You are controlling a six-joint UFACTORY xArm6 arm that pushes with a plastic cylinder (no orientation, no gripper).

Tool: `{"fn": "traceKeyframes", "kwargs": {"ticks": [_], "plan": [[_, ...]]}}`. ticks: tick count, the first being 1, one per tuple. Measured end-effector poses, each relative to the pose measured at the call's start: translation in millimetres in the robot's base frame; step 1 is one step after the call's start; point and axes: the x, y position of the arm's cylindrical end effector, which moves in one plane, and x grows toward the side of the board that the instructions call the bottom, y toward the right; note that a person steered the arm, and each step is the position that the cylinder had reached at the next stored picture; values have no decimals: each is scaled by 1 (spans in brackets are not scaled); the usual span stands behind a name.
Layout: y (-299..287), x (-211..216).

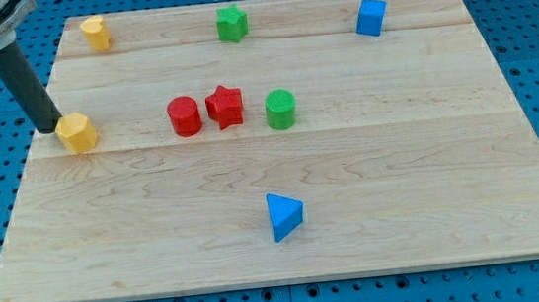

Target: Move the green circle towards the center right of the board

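Observation:
The green circle (pixel 280 108) stands near the board's middle, just right of a red star (pixel 225 106) and a red circle (pixel 184 116). My tip (pixel 52 126) is at the view's far left, touching or nearly touching the left side of a yellow hexagon block (pixel 77 132). The tip is far left of the green circle, with the red blocks between them.
A yellow block (pixel 95 33) sits at the top left, a green star (pixel 230 23) at the top middle, a blue cube (pixel 371 16) at the top right. A blue triangle (pixel 284 216) lies below the middle. The wooden board (pixel 448 154) rests on a blue pegboard.

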Motion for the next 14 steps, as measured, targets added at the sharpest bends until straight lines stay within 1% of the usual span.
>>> {"fn": "traceKeyframes", "kwargs": {"ticks": [1, 2, 3, 4, 5, 6, 7, 8, 9, 10, 11, 13, 14], "plan": [[-8, 13], [-2, 53], [32, 83], [91, 82], [181, 50], [251, 20], [290, 9], [382, 8], [338, -23], [375, -44], [450, -11], [471, -9], [501, -16]]}}
